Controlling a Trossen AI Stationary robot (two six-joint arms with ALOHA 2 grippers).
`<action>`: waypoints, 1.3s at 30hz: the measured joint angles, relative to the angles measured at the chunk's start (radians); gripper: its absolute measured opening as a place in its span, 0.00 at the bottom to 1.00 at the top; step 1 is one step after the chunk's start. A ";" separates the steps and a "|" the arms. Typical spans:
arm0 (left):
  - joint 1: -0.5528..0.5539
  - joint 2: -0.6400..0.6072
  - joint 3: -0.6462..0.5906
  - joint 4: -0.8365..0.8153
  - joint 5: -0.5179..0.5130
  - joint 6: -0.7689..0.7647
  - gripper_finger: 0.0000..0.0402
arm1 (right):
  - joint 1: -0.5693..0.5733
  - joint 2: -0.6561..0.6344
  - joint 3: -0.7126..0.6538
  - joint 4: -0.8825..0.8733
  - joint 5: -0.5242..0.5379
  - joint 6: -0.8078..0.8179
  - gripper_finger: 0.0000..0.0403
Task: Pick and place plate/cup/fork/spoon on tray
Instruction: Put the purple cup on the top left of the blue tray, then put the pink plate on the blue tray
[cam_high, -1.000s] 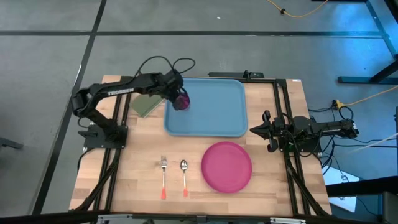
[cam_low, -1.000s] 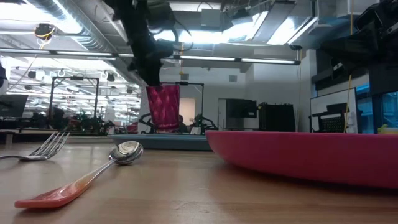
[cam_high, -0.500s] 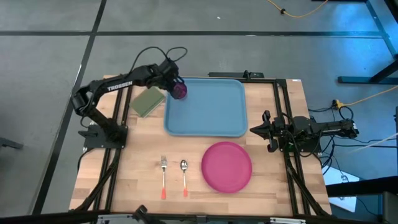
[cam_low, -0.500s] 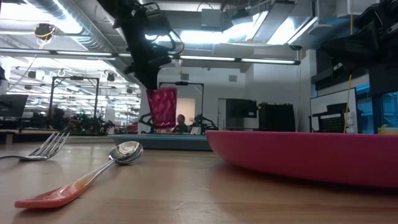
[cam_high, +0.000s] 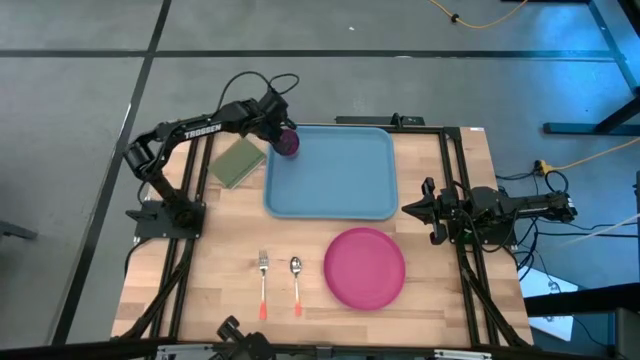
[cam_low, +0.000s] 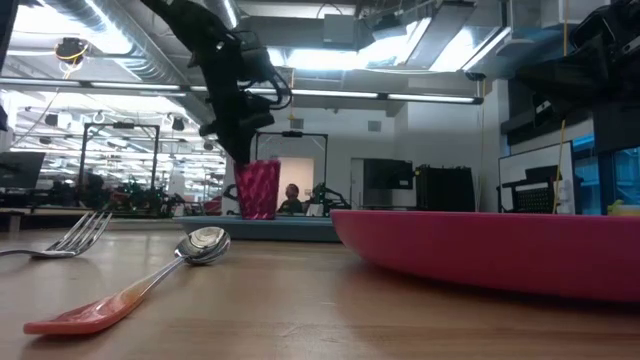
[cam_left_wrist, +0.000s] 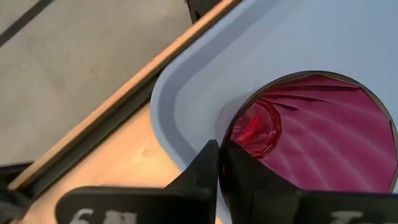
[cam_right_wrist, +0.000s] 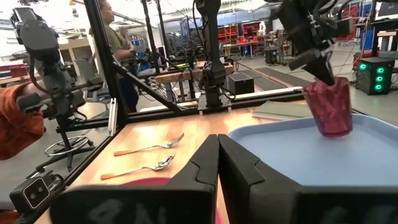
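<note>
Cup (cam_high: 288, 143) sits at tray (cam_high: 340, 185) far-left corner, left gripper (cam_high: 279, 131) fingers clamped on its rim. Fork (cam_high: 263, 283) and spoon (cam_high: 296, 282) lie side by side nearer than tray, plate (cam_high: 365, 267) to their right. Right gripper (cam_high: 407, 209) off tray's right edge, fingers together.

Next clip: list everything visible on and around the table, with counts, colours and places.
tray: 1, light blue, far middle of the table.
cup: 1, dark magenta, at the tray's far left corner, gripped at its rim.
pad: 1, olive green, left of the tray.
plate: 1, magenta-pink, near side, right of the cutlery.
fork: 1, silver with orange-red handle, near side.
spoon: 1, same colours, right of the fork.
person: 1, beyond the table, right wrist view.
left pincer: dark, shut on the cup.
right pincer: dark, shut, waiting at the table's right edge.
</note>
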 joint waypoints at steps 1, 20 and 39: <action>0.000 0.004 0.000 0.010 0.000 0.001 0.02 | 0.000 0.000 0.000 0.000 0.000 0.000 0.04; 0.002 0.012 0.000 0.038 -0.057 0.003 0.22 | 0.000 0.000 0.000 -0.038 -0.008 0.003 0.04; -0.183 0.004 0.325 -0.415 0.080 -0.046 0.26 | 0.000 0.000 0.000 -0.038 -0.044 0.096 0.04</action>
